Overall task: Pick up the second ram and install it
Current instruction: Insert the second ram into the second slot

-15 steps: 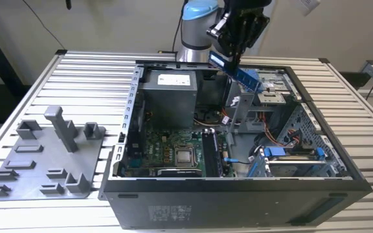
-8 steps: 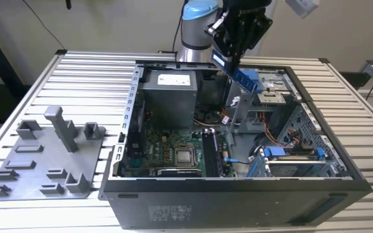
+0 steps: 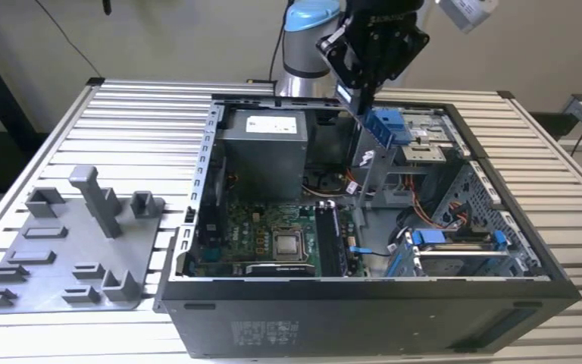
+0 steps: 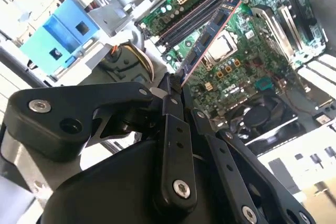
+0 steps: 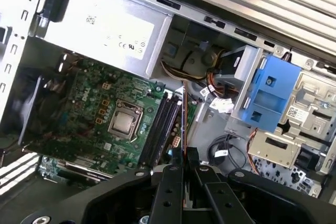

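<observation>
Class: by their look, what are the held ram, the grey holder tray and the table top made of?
The second ram, clamped in the gripper: dark matte circuit board carrying flat chips. Grey holder tray: probably plastic, dull uniform grey. Table top: likely aluminium, ribbed slats with pale metallic sheen.

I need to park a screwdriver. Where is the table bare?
The table is bare beyond the grey holder plate and at the exterior view's right of the case. Inside the case is crowded; the gripper holds the second ram above it.
</observation>
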Robot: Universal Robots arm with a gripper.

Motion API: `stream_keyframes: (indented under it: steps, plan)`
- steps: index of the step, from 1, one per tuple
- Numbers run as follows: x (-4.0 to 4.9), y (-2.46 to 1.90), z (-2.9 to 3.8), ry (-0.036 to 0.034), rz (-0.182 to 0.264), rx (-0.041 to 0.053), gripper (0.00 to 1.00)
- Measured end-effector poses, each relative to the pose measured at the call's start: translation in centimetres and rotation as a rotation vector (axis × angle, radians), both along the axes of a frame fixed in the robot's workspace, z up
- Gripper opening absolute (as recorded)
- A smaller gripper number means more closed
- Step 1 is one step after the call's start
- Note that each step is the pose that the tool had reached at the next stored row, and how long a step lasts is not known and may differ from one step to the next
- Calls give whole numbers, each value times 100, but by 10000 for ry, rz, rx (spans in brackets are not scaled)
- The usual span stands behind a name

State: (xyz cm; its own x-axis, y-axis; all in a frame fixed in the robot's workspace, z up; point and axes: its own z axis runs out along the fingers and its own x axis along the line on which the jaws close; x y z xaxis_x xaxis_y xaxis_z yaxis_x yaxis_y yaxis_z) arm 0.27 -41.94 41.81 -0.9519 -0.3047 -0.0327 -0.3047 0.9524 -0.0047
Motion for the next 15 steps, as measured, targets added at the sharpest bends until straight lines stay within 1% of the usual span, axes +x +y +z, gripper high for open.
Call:
stream_keyframes:
  steps: [15]
  plan:
    - [0,0,-16,0,-2662,0,14]
